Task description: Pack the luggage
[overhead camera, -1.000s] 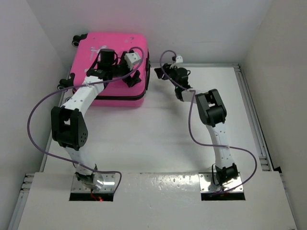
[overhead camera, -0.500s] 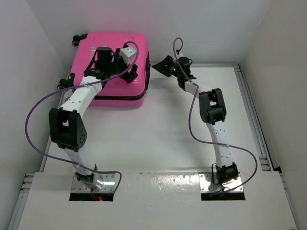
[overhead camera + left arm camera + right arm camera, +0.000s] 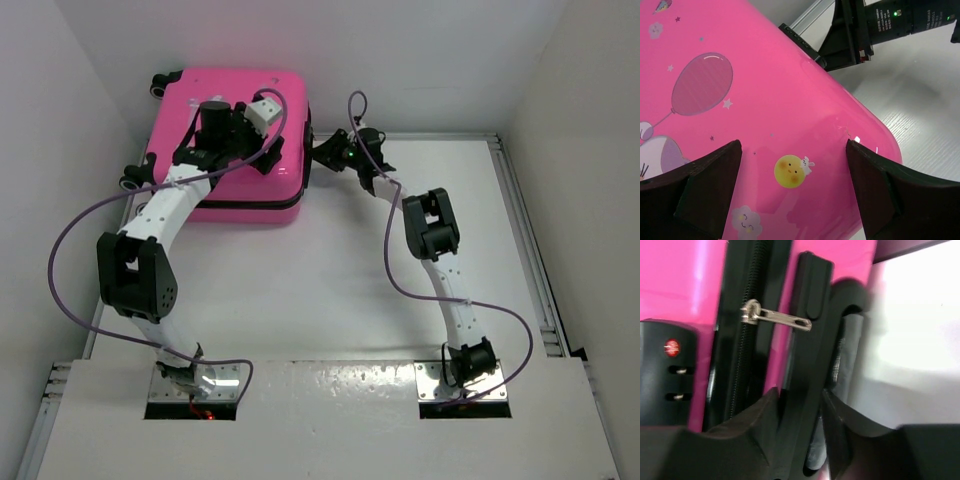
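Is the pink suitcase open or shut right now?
Shut. The suitcase lies flat with both pink halves together and no lining showing; the zipper runs between them.

Luggage (image 3: 195,88) top partly hidden under the left arm (image 3: 165,205)

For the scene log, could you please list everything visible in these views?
Suitcase: 1, pink with cartoon print, lying lid up at the table's far left.
Wheels: 2 seen, black, on the suitcase's left edge.
Handle: 1, black, on the suitcase's right side.
Zipper pull: 1, silver, beside the handle.
Lock: 1, black with a red dot, on that same side.
Table: 1, white, under everything.
Cables: 2, purple, one looping off each arm.
Left arm: 1, white and black, over the suitcase lid, jaws open.
Right arm: 1, white and black, at the suitcase's right side, jaws either side of the handle.
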Controlling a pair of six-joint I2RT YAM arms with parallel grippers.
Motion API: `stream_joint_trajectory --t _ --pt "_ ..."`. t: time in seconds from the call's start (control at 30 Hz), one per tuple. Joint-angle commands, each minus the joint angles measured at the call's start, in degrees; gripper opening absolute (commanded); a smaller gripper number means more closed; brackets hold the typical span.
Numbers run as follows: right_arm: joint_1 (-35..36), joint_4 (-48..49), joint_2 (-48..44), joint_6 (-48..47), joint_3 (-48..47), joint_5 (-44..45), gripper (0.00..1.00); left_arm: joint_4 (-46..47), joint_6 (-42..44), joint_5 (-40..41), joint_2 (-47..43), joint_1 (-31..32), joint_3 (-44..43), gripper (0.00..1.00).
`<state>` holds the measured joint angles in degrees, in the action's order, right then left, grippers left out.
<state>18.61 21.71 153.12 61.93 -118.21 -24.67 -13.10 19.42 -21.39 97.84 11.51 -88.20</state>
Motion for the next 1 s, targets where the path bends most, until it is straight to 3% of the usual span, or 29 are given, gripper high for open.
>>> stream_joint_trajectory --t 0.0,0.13,0.33,0.5,0.83,0.97 --pt "2.2 0.0 1.6 1.3 -1.4 -2.1 0.35 0.3 0.3 2.0 -3.1 0.4 0.5 0.90" --pt "2.4 -2.1 3.6 2.0 -2.0 -2.2 0.34 -0.3 0.3 4.7 -3.1 1.1 0.5 0.90" --pt "1.0 -1.3 5.0 5.4 -0.9 -6.0 0.21 -1.5 0.3 8.4 -3.6 2.8 1.0 0.90" --pt "1.4 10.2 1.7 12.7 9.6 -12.0 0.00 -2.2 0.3 9.1 -5.4 3.4 3.8 0.90" --pt "3.8 21.3 -13.8 14.2 34.4 -12.5 0.00 1.6 3.3 3.7 -17.9 2.4 18.4 0.90" --pt "6.8 24.2 -23.8 15.4 50.2 -13.0 0.00 1.6 4.2 -0.6 -25.9 1.9 26.0 0.89"
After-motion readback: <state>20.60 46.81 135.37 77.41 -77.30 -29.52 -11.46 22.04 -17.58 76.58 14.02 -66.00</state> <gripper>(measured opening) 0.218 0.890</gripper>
